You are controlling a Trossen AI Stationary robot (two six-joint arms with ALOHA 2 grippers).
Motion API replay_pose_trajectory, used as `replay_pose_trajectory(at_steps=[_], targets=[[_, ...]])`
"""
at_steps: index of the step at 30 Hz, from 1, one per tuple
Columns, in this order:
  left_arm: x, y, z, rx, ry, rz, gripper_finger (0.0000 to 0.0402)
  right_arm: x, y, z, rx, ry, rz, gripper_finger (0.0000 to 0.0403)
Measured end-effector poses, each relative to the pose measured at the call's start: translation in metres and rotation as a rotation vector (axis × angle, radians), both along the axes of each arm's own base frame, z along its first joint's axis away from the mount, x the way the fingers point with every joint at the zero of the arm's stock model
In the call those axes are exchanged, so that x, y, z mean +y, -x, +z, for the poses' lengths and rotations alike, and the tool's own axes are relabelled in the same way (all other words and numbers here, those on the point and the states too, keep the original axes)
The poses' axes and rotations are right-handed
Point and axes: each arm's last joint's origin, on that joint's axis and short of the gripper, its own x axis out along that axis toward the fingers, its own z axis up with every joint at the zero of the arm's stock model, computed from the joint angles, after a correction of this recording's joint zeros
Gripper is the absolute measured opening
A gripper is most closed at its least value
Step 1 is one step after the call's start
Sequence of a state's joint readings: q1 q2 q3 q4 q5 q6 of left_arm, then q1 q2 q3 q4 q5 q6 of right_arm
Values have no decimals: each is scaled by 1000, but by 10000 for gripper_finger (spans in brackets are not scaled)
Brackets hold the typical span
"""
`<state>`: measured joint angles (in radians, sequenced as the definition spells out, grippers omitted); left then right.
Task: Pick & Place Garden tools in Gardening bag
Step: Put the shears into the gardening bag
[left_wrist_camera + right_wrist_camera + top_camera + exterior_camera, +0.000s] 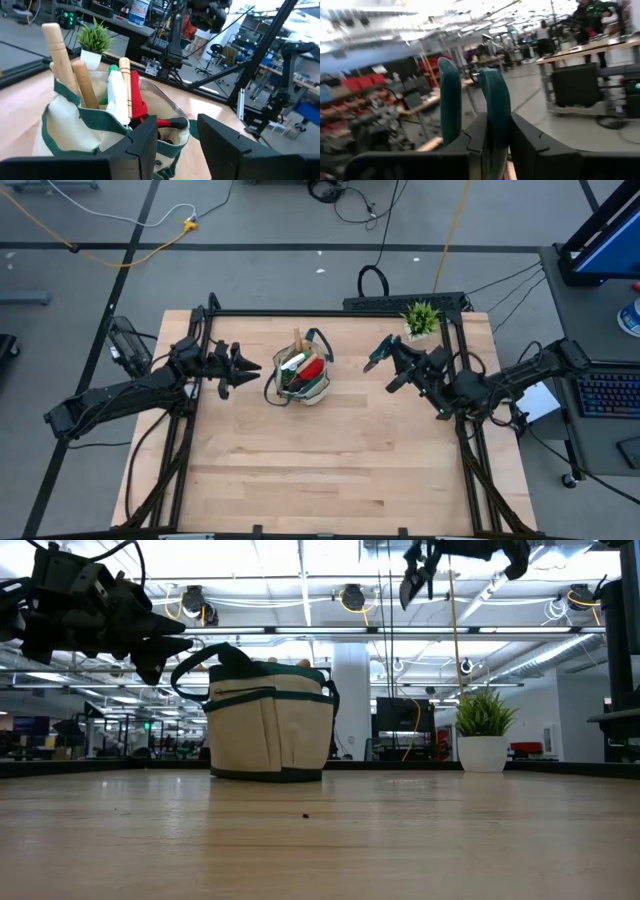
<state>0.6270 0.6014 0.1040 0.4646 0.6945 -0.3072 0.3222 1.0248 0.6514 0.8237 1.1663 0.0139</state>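
We see the gardening bag [303,377] standing upright near the back middle of the counter [330,470], already stuffed: wooden handles [75,75], a red-black glove [145,112] and something green and white poke out of its mouth. No loose garden tool lies on the bare wood, so we judge the packing nearly finished.

Our left gripper [250,369] hovers just beside the bag's left side, raised off the counter, its fingers [142,145] parted moderately with nothing between them. It looks placed to steady or grab the rim or a loop handle [195,665].

Our right gripper [375,360] hangs high and well apart from the bag, toward the potted plant [421,318]. It is pinched on a teal-handled tool [470,100], seemingly pruning shears, held aloft to clear the bag's rim before lowering in.
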Motion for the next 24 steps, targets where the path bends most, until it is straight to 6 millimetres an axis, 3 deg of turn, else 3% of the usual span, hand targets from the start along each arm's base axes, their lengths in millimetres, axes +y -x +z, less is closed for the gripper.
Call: replay_pose_trajectory(at_steps=[10,24], targets=[[0,0,0,5,69,1,145,2,-4,-16,206,73,10,44],[0,0,0,4,68,0,145,-12,-19,-30,358,219,427,44]])
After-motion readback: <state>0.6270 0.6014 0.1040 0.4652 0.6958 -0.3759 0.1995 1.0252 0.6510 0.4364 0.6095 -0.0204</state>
